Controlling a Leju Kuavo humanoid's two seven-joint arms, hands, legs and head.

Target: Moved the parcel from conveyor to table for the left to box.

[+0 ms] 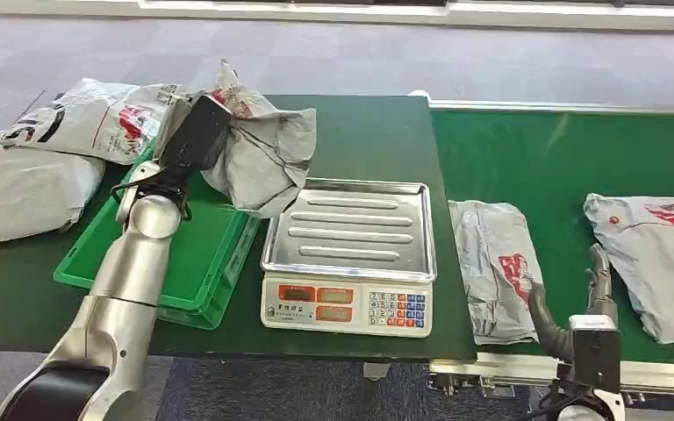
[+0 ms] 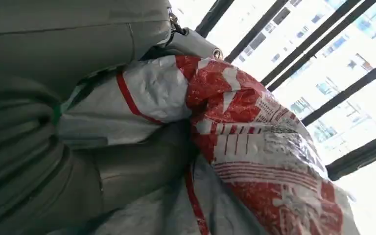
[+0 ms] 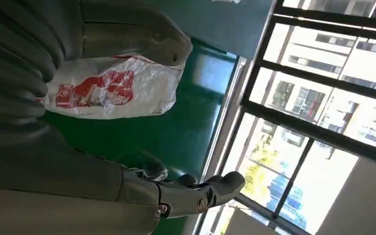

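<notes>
Grey carpet is running behind a dark green counter and, to its right, a green conveyor. Over the counter, the left robot hand is clamping its fingers on a crumpled grey parcel with red print, holding it lifted above the far right corner of a green plastic crate; in the left wrist view the same parcel is pressing right against the thick grey thumb. The silver left arm is reaching up across the crate from below. Just right of the crate, a steel-topped electronic scale is sitting on the counter with its keypad facing the robot. Two more grey mail bags are lying on the counter left of the crate. At the near edge of the conveyor, the right robot hand is hovering with its fingers apart and holding nothing; the right wrist view is showing its dark fingers spread above the green belt. It is standing between two flat grey parcels: one lying just beside the counter's edge, also appearing in the right wrist view, the other farther right.
</notes>
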